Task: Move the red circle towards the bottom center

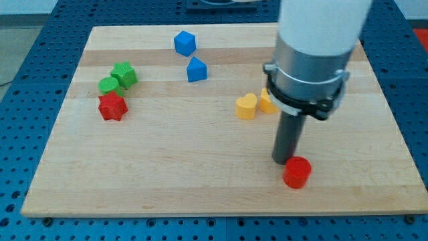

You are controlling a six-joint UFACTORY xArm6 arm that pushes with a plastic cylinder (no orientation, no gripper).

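The red circle (297,173) lies on the wooden board (200,174) near the view's bottom edge, right of centre. My tip (283,161) stands on the board right beside it, at its upper left, touching or nearly touching it. The arm's white and grey body rises above the tip at the view's top right.
A yellow heart (246,106) and another yellow block (268,101), partly hidden by the arm, lie above the tip. A blue cube (184,43) and a blue block (196,69) sit at top centre. Two green blocks (118,78) and a red star (112,106) sit at left.
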